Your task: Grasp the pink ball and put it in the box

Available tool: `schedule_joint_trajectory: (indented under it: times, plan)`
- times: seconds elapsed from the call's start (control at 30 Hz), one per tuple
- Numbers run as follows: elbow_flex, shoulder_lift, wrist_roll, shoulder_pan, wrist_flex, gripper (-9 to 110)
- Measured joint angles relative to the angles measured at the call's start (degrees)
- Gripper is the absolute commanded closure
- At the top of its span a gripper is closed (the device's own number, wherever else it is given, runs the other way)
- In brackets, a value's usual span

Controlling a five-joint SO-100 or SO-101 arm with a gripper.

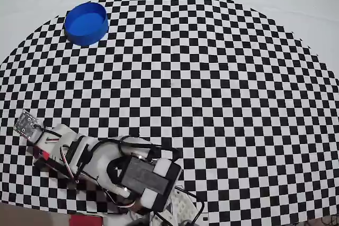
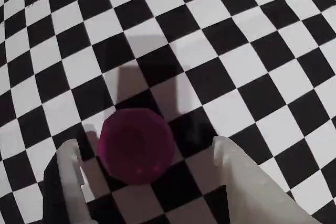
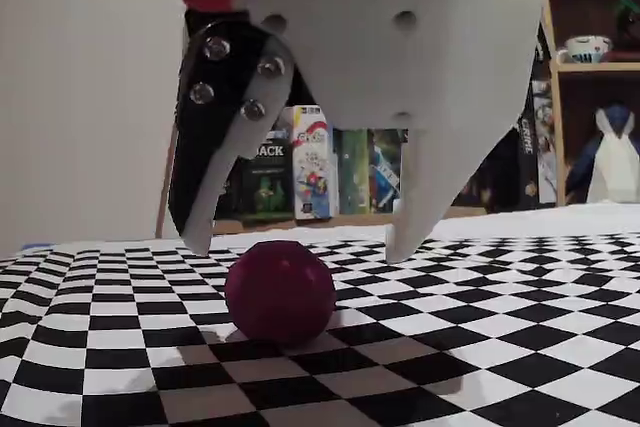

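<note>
gripper (image 3: 300, 247) part open, fingertips straddling pink ball (image 3: 279, 292), no contact | ball on checkered mat (image 1: 212, 104), hidden overhead | blue box (image 1: 86, 23) at 10 o'clock, well apart

Checkered mat (image 1: 212, 78), bookshelf (image 3: 590, 67) w/ boxes

Magenta-pink ball (image 2: 137, 145); bright blue box (image 1: 86, 23); black-white checkered mat (image 1: 212, 78) (white surround).

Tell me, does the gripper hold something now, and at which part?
Nothing is held. The gripper is open above the pink ball, which lies on the checkered mat; the fingers do not touch it.
</note>
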Motion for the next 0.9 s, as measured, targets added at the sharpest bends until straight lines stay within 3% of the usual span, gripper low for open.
schedule_joint_trajectory:
  times: [0.9]
  plan:
    - [-5.27, -6.86, 0.00, -1.05, 0.00, 73]
